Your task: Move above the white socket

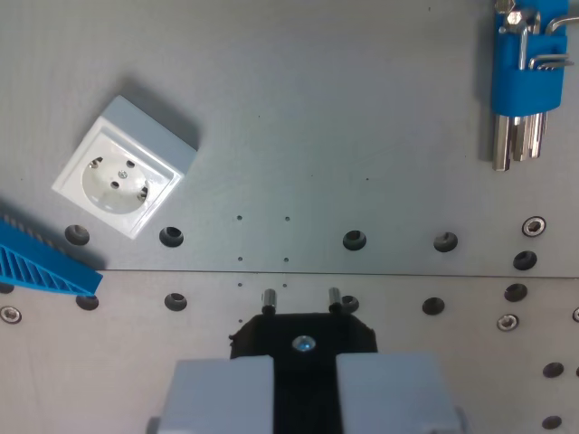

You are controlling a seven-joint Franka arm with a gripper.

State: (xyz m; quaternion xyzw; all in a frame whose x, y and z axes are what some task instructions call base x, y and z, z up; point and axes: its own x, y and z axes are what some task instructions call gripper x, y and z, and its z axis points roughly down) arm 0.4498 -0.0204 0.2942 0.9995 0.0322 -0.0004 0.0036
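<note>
The white socket (122, 167) is a square wall outlet lying flat on the grey metal plate, turned at an angle, in the upper part of the wrist view's left. My gripper (305, 375) is at the bottom centre, its two light grey fingers (222, 393) shut on a black plug (303, 336). Two metal pins (269, 298) stick out of the plug towards the plate. The socket lies well to the left of the plug and farther up the picture, apart from it.
A blue ribbed part (45, 264) pokes in at the left edge just below the socket. A blue holder with hex keys (527, 77) lies at the top right. The plate (362, 136) has rows of holes and screws and a seam across the middle.
</note>
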